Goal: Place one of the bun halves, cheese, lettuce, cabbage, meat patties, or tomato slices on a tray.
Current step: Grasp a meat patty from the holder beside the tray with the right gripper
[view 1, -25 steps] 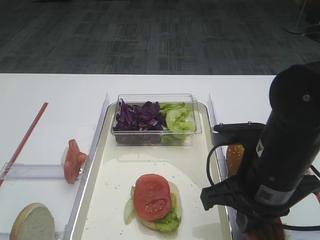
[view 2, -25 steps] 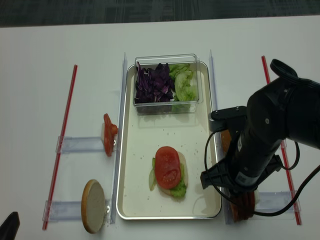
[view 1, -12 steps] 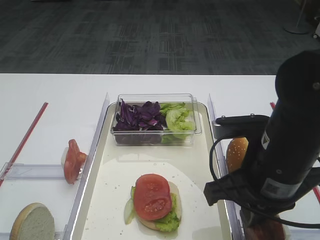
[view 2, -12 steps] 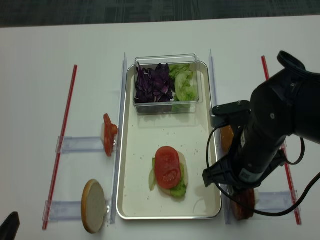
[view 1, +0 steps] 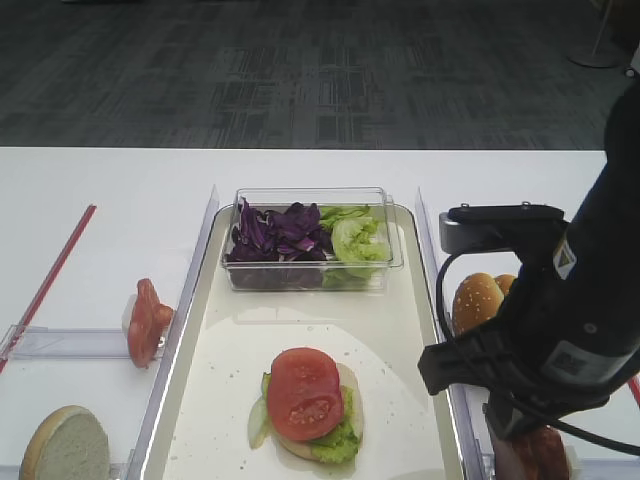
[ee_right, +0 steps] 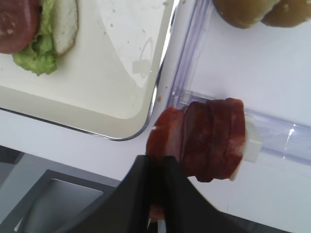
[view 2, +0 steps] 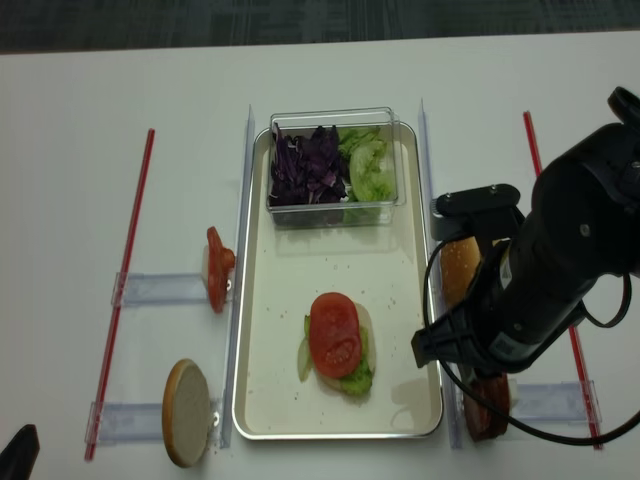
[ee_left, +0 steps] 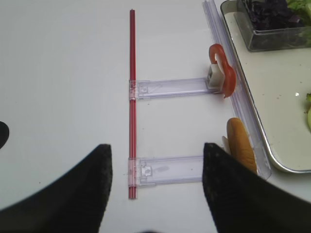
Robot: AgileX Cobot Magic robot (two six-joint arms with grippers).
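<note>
Beside the tray (ee_right: 97, 116), right gripper (ee_right: 156, 184) fingers (ee_right: 141, 189) pinch a meat patty (ee_right: 167, 138).

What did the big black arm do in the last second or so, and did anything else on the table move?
The right arm rose, uncovering the sesame bun halves. Its right gripper stands shut on the nearest of the meat patties. The tray, the stacked tomato slice, the salad box and the left-side items stayed put.
</note>
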